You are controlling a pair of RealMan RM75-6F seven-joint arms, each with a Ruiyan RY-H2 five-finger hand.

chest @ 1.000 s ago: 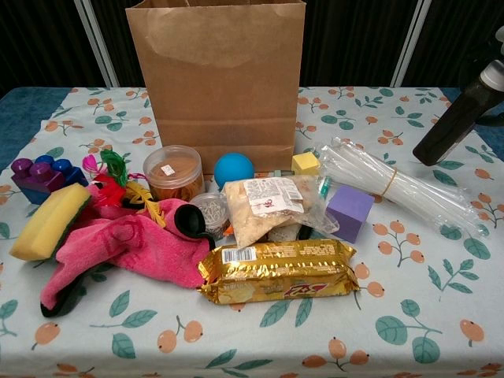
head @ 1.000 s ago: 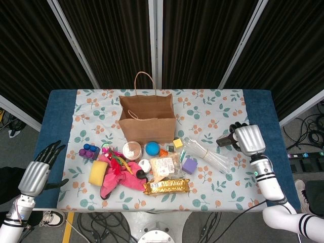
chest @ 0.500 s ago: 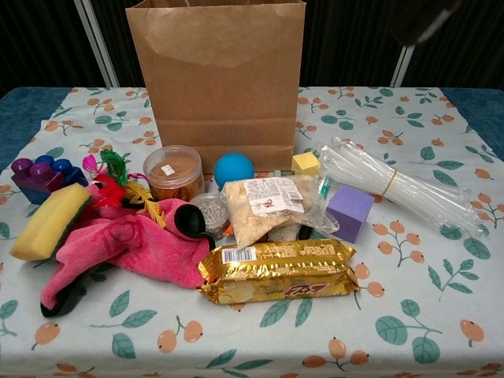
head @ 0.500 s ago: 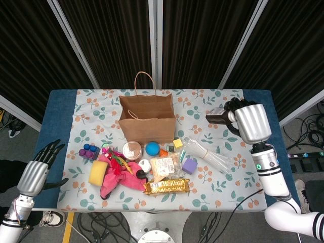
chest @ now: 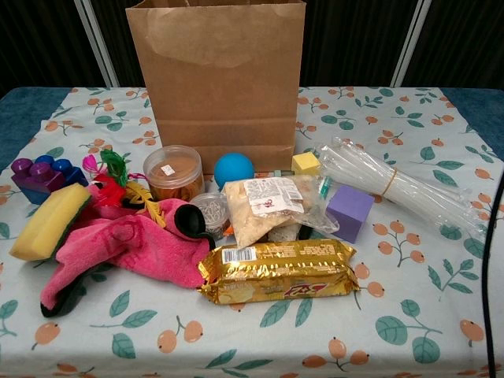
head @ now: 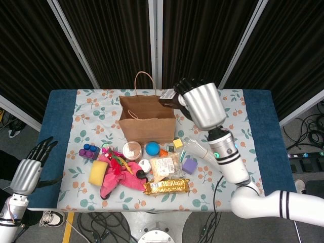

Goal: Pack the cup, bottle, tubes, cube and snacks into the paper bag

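Note:
The brown paper bag (head: 147, 122) (chest: 216, 79) stands open at the table's middle back. My right hand (head: 202, 104) is raised beside the bag's right top corner and grips a dark bottle (head: 168, 98), whose end reaches over the bag's opening. In front of the bag lie the lidded cup (head: 131, 150) (chest: 173, 172), the bundle of clear tubes (head: 207, 154) (chest: 402, 189), the purple cube (head: 189, 165) (chest: 349, 213), a gold snack pack (head: 166, 187) (chest: 276, 272) and a clear snack bag (head: 164, 166) (chest: 272, 206). My left hand (head: 26, 172) hangs off the table's left edge with its fingers spread, holding nothing.
A pink cloth (chest: 134, 244), yellow sponge (chest: 47, 220), purple blocks (chest: 35, 173), blue ball (chest: 233, 168) and small yellow cube (chest: 305, 163) crowd the front left and centre. A black cable (chest: 488, 276) hangs at the chest view's right edge.
My right hand has swung left and up from the table's right side to the bag's top, carrying the bottle, and has left the chest view. The left hand barely moved.

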